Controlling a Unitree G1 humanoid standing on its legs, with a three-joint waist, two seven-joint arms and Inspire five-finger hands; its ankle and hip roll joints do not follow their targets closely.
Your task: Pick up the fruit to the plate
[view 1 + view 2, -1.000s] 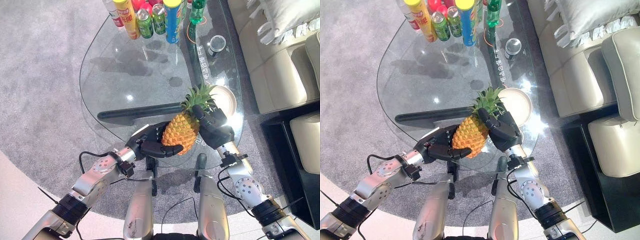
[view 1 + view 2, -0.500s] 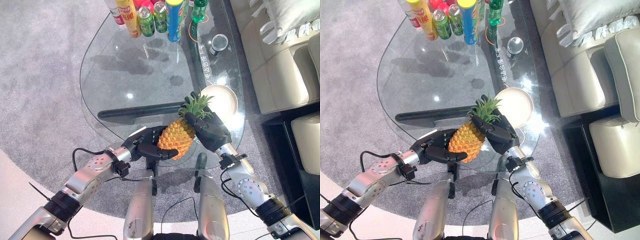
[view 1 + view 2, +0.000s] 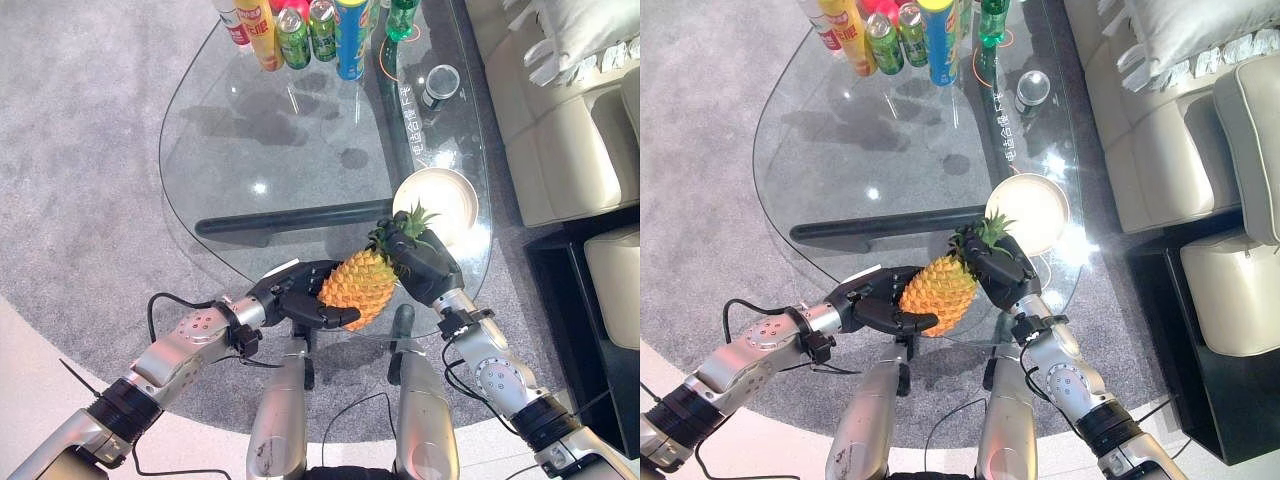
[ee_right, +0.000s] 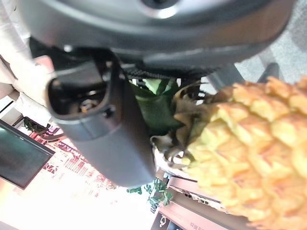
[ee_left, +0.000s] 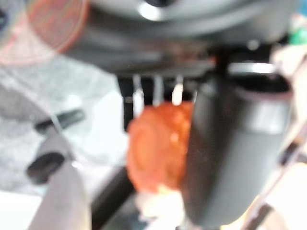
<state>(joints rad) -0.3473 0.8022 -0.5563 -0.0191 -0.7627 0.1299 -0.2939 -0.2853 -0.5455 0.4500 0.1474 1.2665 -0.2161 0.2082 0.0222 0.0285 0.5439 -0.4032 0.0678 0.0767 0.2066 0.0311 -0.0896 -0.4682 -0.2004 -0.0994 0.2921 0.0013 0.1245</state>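
Note:
An orange-yellow pineapple [image 3: 361, 287] with a green crown [image 3: 410, 222] is held between both hands above the near edge of the glass table [image 3: 270, 150]. My left hand [image 3: 295, 293] cups its lower end from the left, fingers curled under it. From the right, my right hand [image 3: 420, 266] is curled round the crown end [image 4: 158, 103]. The fruit lies tilted, crown toward the white plate [image 3: 445, 195], which sits just beyond it near the table's right edge. In the left wrist view the pineapple [image 5: 156, 146] shows past the thumb.
Several bottles and cans [image 3: 300, 30] stand at the table's far end, with a small dark jar [image 3: 437, 85] to their right. A cream sofa [image 3: 560, 110] runs along the right side. A dark bar [image 3: 280, 222] lies under the glass.
Both hands have lowered the pineapple and tipped it flatter, crown end now closer to the plate. The view has shifted slightly.

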